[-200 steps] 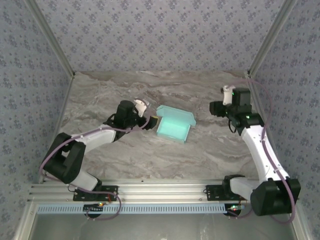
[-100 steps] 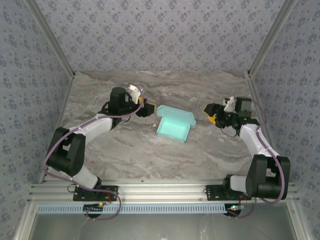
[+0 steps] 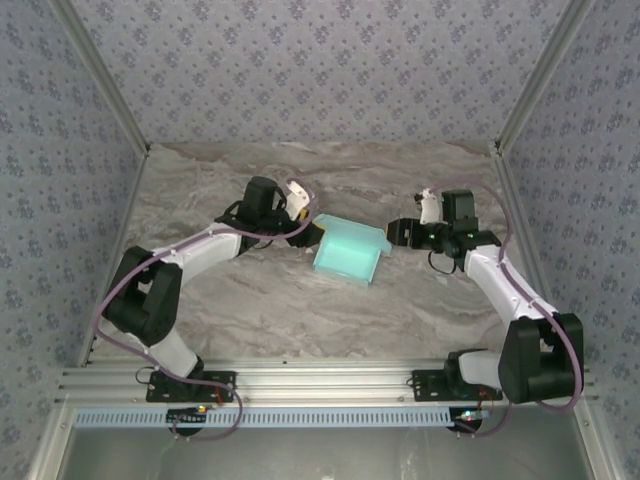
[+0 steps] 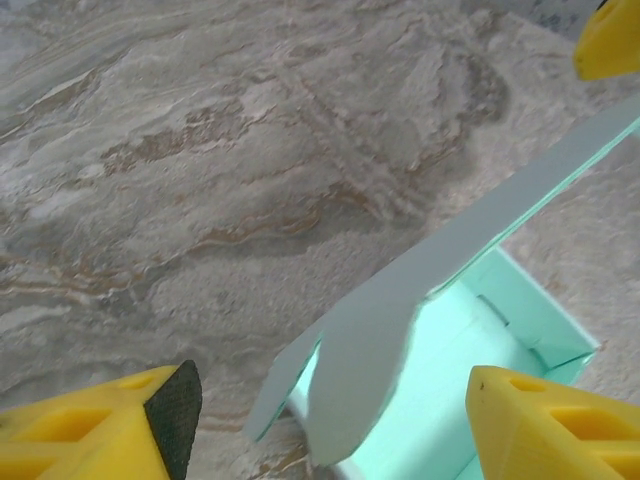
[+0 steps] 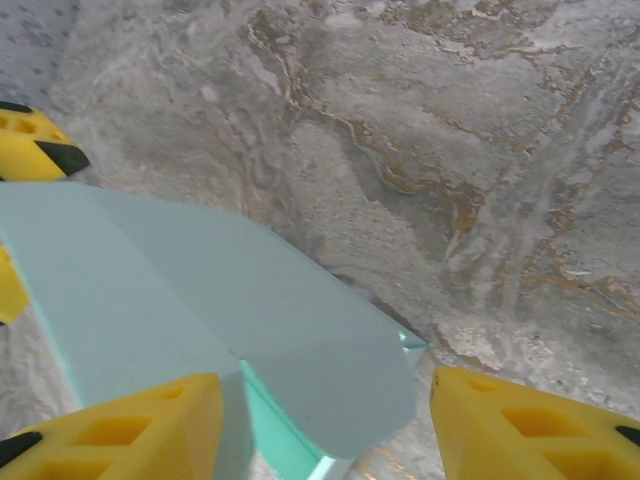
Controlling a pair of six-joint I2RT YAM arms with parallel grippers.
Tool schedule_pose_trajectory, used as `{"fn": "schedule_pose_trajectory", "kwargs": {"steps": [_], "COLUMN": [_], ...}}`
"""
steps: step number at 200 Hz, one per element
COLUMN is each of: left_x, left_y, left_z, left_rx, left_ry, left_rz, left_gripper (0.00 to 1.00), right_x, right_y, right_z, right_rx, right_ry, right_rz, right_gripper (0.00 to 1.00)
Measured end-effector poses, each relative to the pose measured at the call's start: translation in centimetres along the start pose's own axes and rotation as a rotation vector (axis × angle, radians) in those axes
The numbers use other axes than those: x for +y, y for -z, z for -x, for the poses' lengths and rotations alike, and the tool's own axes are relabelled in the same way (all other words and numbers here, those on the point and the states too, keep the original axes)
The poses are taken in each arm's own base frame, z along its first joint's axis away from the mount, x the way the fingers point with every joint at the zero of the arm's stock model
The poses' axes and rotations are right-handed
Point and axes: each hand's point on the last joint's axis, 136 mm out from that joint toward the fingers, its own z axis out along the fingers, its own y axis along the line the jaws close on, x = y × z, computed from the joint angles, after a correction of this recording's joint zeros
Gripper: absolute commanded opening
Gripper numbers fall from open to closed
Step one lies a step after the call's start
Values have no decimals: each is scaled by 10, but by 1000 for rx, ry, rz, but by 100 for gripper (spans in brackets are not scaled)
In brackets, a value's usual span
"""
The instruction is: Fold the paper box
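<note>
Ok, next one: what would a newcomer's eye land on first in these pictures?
The light turquoise thin-card paper box lies half-folded and open-topped mid-table on the grey marble-patterned tabletop. The left claw sits at its left end and the right claw at its right, each with yellow fingers spread open beside a raised flap.

The paper box (image 4: 360,340) is cut off below in both wrist views.
</note>
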Motion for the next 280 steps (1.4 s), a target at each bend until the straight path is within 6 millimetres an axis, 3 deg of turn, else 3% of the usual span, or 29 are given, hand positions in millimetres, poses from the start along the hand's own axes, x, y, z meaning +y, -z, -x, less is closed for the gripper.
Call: {"fn": "schedule_pose_trajectory", "kwargs": {"steps": [45, 114, 155, 194, 216, 244, 280], "left_x": [1, 7, 9, 9, 8, 8, 8], "left_y": [-4, -17, -23, -29, -31, -33, -36], "left_z": [-1, -2, -11, -14, -15, -11, -4], "left_rx": [24, 43, 71, 85, 86, 86, 75], "left_ry": [-45, -87, -92, -98, -97, -102, -105], "left_rz": [35, 41, 34, 19, 7, -4, -22], "left_gripper": [69, 68, 62, 57, 54, 49, 42], "right_x": [0, 16, 22, 20, 15, 13, 11], "right_y": [-1, 26, 20, -2, -9, -12, -19], "right_z": [-7, -10, -21, -35, -35, -25, -18], "right_rx": [16, -70, -44, 34, 54, 38, 31], "right_ry": [31, 126, 181, 207, 208, 226, 224], "right_rz": [-1, 3, -2, -14, -34, -55, -58], "right_gripper": [62, 64, 64, 64, 59, 44, 35]}}
